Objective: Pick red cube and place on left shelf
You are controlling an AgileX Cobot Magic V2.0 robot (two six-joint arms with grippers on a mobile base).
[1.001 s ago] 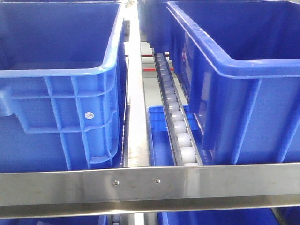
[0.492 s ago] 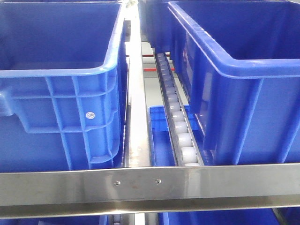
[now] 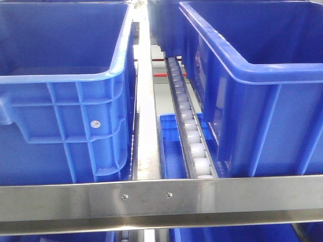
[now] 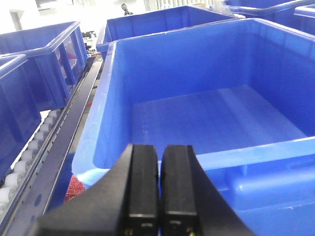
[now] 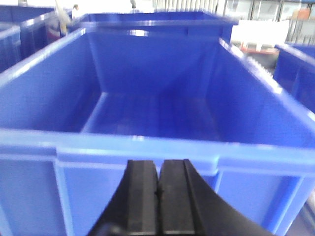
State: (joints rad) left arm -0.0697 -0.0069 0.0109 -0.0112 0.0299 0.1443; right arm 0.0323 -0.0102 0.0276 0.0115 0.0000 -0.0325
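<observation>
Both tools closed and empty in front of the blue crates of the left shelf (image 3: 151,199).

The left tool (image 4: 159,189) has its two black fingers pressed together with nothing between them, before a large blue crate (image 4: 206,118). The right tool (image 5: 158,196) is shut the same way, before another blue crate (image 5: 147,113). A white roller track (image 3: 189,126) runs between the crates. The red cube is not seen in any view.

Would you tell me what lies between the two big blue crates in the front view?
Between the left crate and the right crate run a steel rail and a white roller track; a lower blue crate shows through the gap.
</observation>
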